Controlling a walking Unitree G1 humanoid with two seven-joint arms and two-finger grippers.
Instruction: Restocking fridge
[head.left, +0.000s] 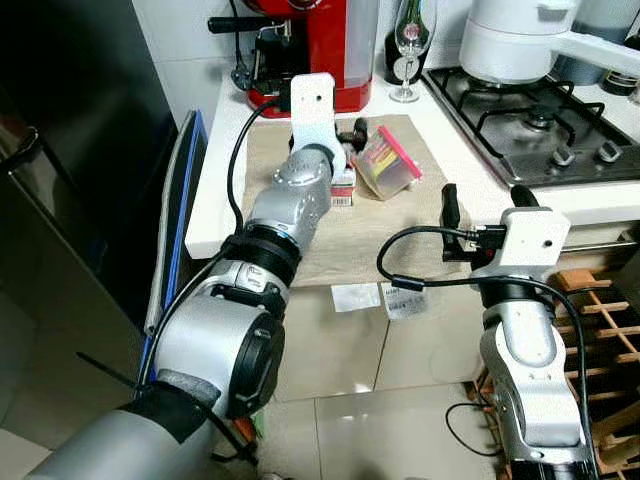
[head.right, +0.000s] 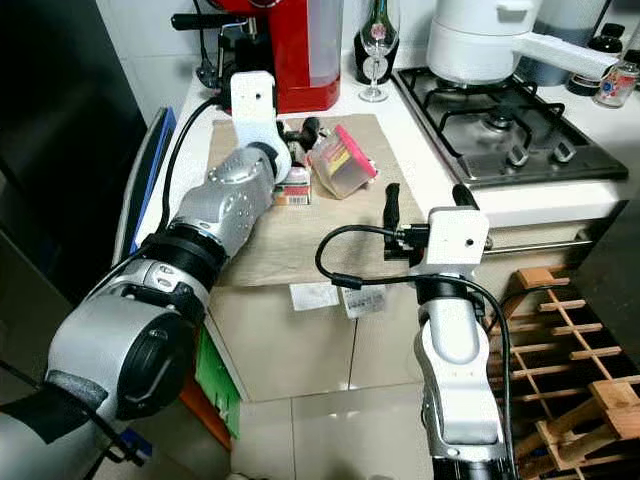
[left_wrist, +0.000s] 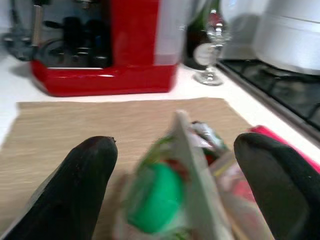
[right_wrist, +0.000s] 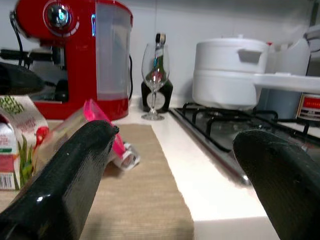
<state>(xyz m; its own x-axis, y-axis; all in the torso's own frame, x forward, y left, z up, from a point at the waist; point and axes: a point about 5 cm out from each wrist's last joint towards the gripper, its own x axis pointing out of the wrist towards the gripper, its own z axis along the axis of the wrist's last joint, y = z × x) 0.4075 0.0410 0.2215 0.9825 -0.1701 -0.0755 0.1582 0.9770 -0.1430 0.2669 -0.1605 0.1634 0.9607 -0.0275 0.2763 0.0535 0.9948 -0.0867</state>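
Two silver arms reach over a white tabletop (head.left: 215, 190) that carries a tan mat (head.left: 330, 235). At far left stands a dark fridge front (head.left: 60, 170), and a blue-edged board (head.left: 175, 220) leans in the gap between it and the tabletop's side. The left hand (left_wrist: 172, 185) is stretched out over the mat, its two black fingers (left_wrist: 75, 185) spread wide, one on either side of a small carton (left_wrist: 160, 195) with a green cap and red-and-green print. The carton is blurred in the left wrist view, and whether the fingers touch it cannot be told. From the head camera the carton (head.right: 293, 187) peeks out from under the left wrist. Just beside it on the right a clear plastic container with a pink lid (head.left: 388, 163) lies tilted on the mat. Behind the mat a red coffee machine (head.right: 290, 50) stands against the wall, with a wine glass (head.left: 408, 45) and a dark bottle (right_wrist: 159, 75) next to it. The right hand (head.left: 485, 210) hovers near the tabletop's front edge, well apart from the carton, its fingers (right_wrist: 75, 175) spread and holding nothing. Farther right a gas hob (head.left: 530, 120) carries a white pot (head.left: 510, 40). Low at right, beside the right arm, stands a wooden rack (head.right: 570, 350) on the tiled floor (head.left: 350, 420).
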